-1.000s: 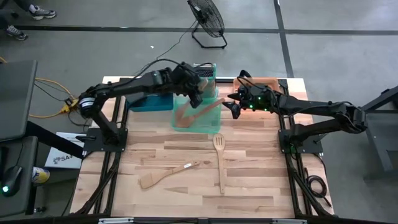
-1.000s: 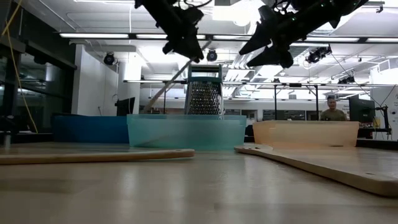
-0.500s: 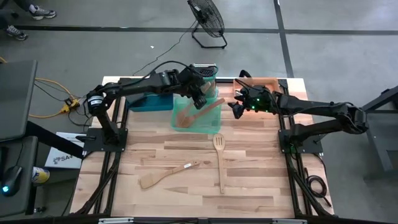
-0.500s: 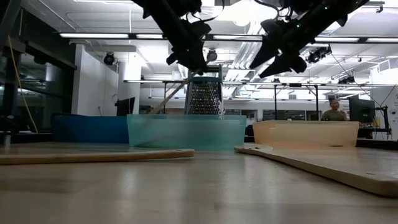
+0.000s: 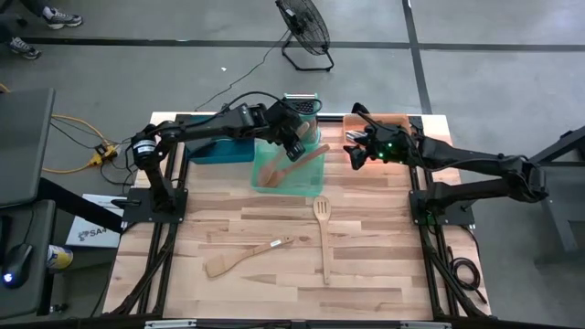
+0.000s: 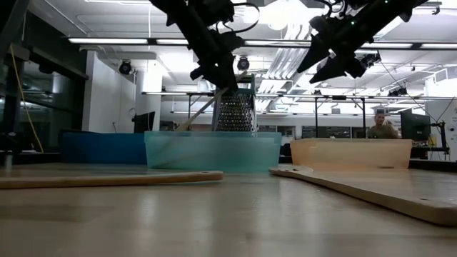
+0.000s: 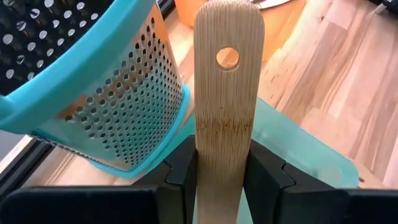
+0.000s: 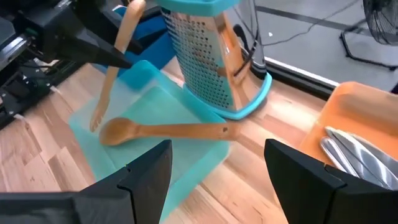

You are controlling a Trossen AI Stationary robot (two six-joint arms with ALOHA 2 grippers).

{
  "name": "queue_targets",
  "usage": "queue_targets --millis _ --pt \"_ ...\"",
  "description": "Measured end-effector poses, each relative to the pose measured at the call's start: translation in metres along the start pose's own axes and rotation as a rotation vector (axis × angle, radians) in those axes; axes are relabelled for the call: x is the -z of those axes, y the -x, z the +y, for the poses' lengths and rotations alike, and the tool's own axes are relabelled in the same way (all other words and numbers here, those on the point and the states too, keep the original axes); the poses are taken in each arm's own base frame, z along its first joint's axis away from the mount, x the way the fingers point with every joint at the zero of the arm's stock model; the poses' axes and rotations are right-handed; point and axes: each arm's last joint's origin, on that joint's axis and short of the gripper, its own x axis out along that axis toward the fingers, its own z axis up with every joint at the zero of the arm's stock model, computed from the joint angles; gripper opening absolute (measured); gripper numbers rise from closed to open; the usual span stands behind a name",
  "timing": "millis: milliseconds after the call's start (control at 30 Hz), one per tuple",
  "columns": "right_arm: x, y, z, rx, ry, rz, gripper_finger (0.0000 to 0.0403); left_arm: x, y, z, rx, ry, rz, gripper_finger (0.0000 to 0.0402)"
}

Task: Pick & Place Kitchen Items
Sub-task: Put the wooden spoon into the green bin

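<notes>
- Wooden table (image 5: pixel 274 228) carried three trays along its far edge: blue tray (image 5: pixel 219 151) on the left, green tray (image 5: pixel 291 178) in the middle, orange tray (image 5: pixel 402 123) on the right
- Left arm reached over the green tray, left gripper (image 5: pixel 294 146) pinching the flat handle of a wooden utensil (image 7: pixel 227 93), dark fingers (image 7: pixel 180 177) pressed against both sides of it; head of the utensil pointed down into the tray
- Right arm hung above the gap between green and orange trays, right gripper (image 5: pixel 355 155) spread wide and holding nothing
- Box grater (image 8: pixel 205 56) stood upright just behind the green tray, close beside the held handle
- Wooden spoon (image 8: pixel 165 130) lay flat inside the green tray
- Slotted spatula (image 5: pixel 322 236) and a second wooden spatula (image 5: pixel 247 256) lay loose on the bare table, the slotted one's head right by the green tray
- Silver cutlery (image 8: pixel 357 152) rested in the orange tray
- Judged step: placing the held utensil into the green tray, not yet let go
- Next move likely called for lowering the utensil clear of the grater, opening the fingers, then going for one of the two spatulas left on the table
</notes>
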Motion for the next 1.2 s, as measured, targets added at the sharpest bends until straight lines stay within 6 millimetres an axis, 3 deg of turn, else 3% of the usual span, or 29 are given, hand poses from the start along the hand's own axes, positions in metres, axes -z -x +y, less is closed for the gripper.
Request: queue_targets --millis 367,933,1200 --pt "-0.002 0.006 -0.003 0.019 -0.052 -0.02 0.0248 0.003 -0.008 -0.002 0.007 -0.008 0.027 0.0092" --pt "-0.002 0.006 -0.004 0.043 -0.083 -0.029 0.0248 0.018 -0.058 -0.005 0.01 -0.043 0.111 0.0093" --pt "-0.002 0.006 -0.004 0.043 -0.082 -0.029 0.0248 0.022 -0.068 -0.006 0.036 -0.067 0.13 0.0166"
